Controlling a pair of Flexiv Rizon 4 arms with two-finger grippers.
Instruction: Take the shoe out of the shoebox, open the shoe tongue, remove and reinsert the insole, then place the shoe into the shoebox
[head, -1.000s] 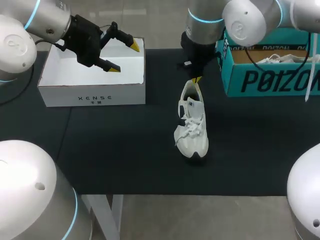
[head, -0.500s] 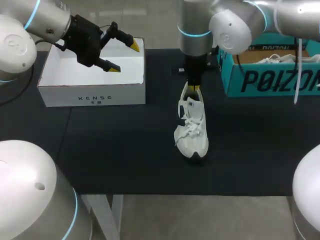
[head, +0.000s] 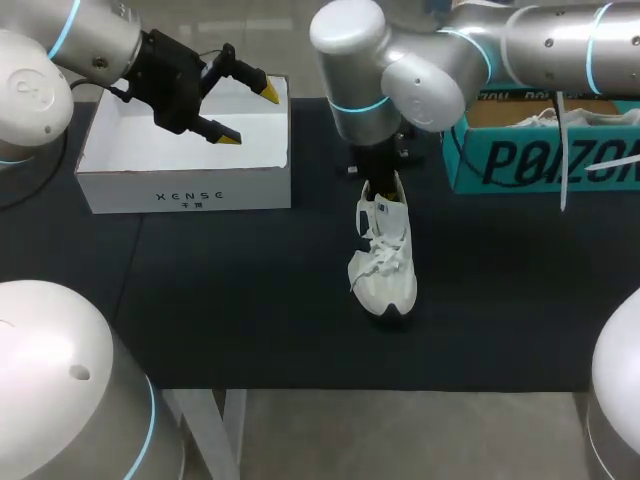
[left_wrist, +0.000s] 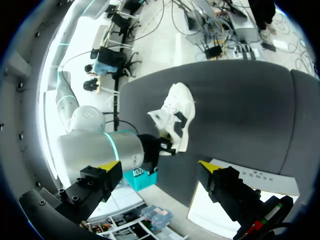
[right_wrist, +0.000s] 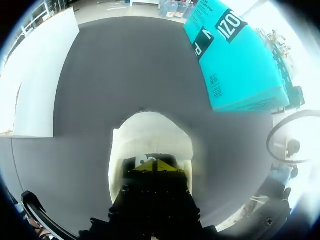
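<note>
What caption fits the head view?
Right gripper sits in the white shoe's heel opening; left gripper is open above the white box.

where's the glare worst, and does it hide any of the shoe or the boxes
right wrist view: the white shoebox is blown out to flat white, and the shoe is brightly lit and visible close to the right gripper; left wrist view: the white shoebox's inside is glared out, while the shoe stands out plainly on the dark mat; head view: even light, nothing hidden
</note>
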